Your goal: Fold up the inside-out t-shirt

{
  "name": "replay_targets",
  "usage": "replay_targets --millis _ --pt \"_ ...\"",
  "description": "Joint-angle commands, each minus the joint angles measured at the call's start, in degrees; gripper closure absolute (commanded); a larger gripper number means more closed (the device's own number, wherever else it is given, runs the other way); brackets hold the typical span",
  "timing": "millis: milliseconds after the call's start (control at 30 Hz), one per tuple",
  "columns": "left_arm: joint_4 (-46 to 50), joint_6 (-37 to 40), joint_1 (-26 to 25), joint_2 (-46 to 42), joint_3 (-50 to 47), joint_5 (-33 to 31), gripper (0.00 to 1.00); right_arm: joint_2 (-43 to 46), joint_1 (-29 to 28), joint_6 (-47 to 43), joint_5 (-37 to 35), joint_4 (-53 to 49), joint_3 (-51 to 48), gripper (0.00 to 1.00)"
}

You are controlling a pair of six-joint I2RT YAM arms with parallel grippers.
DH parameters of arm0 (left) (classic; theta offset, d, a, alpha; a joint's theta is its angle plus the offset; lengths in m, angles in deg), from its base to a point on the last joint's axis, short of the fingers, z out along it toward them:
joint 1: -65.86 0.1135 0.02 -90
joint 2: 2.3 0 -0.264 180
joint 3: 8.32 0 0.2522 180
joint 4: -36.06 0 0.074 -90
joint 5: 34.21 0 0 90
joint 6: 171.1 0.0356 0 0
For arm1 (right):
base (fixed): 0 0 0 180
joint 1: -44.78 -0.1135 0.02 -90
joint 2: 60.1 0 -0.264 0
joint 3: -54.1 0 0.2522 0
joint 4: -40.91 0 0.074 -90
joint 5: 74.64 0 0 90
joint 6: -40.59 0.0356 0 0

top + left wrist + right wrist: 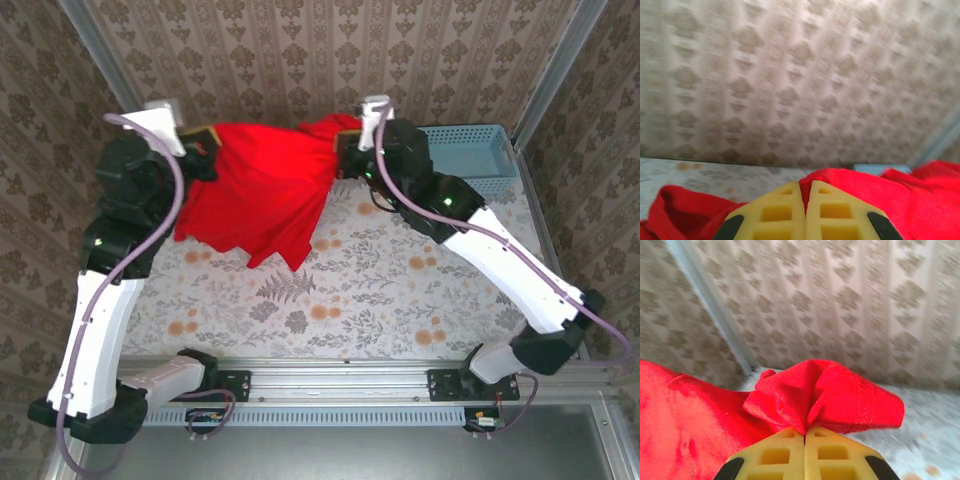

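Note:
The inside-out t-shirt [262, 185] is bright red and hangs stretched between both arms at the back of the table, its lower edge trailing on the cloth. My left gripper [207, 138] is shut on its left upper corner; the yellow fingers [785, 210] pinch a red fold [860, 192]. My right gripper [345, 150] is shut on the right upper corner. In the right wrist view a bunched red flap [825, 392] rises from between the closed fingertips [835, 452].
A light-blue plastic basket [480, 155] stands at the back right, just behind the right arm. The table carries a floral cloth [350, 290]. Patterned walls [300, 60] close in the back and both sides.

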State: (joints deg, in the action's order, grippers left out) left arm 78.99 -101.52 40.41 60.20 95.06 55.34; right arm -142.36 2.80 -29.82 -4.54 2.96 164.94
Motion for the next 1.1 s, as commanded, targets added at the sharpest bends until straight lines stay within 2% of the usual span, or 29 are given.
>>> replay_targets --millis 0,133,167,233,300,367,467,533,633,833,933,1067 --pt "-2.12 2.98 -7.6 2.83 -7.89 4.53 1.0 5.19 3.25 5.73 -2.16 1.86 -13.02 1.0" --pt "-9.68 0.17 -16.98 6.63 -19.58 9.63 1.0 13.01 7.76 12.48 -3.42 0.64 -29.6 1.0" --pt "-11.74 -1.07 -18.47 8.22 -22.38 11.79 0.96 15.11 9.12 14.76 -3.17 0.46 -34.27 1.0" --pt "-13.41 -3.84 -19.32 10.85 -26.55 14.88 0.73 18.31 11.2 18.03 -2.87 0.45 -42.42 1.0" --pt "-12.59 -5.84 -17.92 11.8 -30.1 14.38 0.54 20.75 13.14 20.49 -2.76 -0.15 -49.6 1.0" --pt "-10.44 -7.52 -14.72 10.55 -33.11 11.34 0.4 22.14 14.98 22.03 -0.75 -0.44 -54.4 1.0" --pt "-4.93 -9.08 -7.21 9.53 -34.66 7.31 0.3 23.36 15.87 23.27 -0.16 -0.49 -58.42 1.0" --pt "-1.52 -9.72 -2.74 10.41 -33.76 4.61 0.27 23.38 16.0 23.71 -0.23 -0.1 -59.24 1.0" --pt "-1.26 -8.57 1.13 13.37 -32.23 2.7 0.23 22.27 16.14 24.26 0.1 1.11 -59.18 1.0" --pt "-0.83 -7.15 2.74 22.69 -27.66 1.27 0.22 21.0 16.22 23.73 0.43 1.66 -57.79 1.0" --pt "-1.16 -5.93 2.73 26.67 -25.73 1.57 0.25 21.01 16.22 23.3 0.32 1.84 -57.83 1.0" --pt "-1.84 -5.12 2.78 31.33 -23.57 2.33 0.36 20.8 16.22 23.12 0.82 1.66 -58.13 1.0"
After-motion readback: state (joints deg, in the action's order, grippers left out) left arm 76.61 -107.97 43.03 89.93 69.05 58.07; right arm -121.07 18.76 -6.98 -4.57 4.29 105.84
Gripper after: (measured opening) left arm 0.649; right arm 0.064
